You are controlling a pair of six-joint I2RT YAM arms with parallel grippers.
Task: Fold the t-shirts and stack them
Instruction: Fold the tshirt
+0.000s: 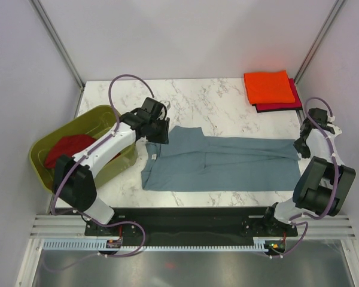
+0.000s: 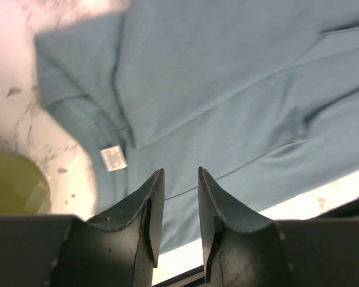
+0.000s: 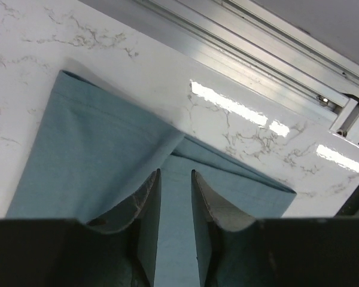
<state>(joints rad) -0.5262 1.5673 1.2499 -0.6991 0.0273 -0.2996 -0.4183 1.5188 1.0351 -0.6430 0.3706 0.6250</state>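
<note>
Slate blue-grey t-shirt [image 1: 221,162] flat as a long band across the table [image 1: 215,107], collar under the left fingers [image 2: 149,206], hem under the right fingers [image 3: 146,212], both pairs narrowly apart and empty; probably best to pinch hem corners evenly, then fold toward collar.

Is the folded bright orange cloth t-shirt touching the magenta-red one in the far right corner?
Touching. The top external view shows the folded bright orange cloth t-shirt lying on the magenta-red cloth t-shirt, whose edges peek out beneath.
</note>
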